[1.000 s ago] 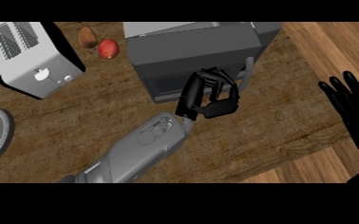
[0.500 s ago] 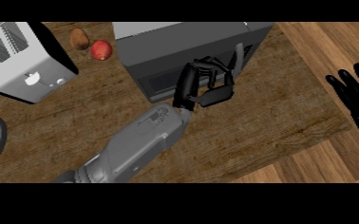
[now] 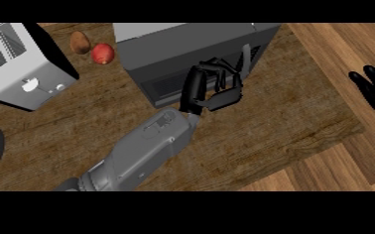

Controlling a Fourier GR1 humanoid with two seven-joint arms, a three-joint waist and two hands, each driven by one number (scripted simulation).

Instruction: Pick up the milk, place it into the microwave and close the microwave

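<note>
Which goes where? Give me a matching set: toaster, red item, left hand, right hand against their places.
Things:
1. toaster
2. red item
3. left hand
4. right hand

Places:
A. at the view's right edge
B. in front of the microwave
C. far left on the counter
D. between toaster and microwave

Pairs: 1-C, 2-D, 3-B, 4-A

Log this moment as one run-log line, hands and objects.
left hand: fingers curled, at microwave front | right hand: open, resting at right edge | milk: not visible | toaster: far left
</note>
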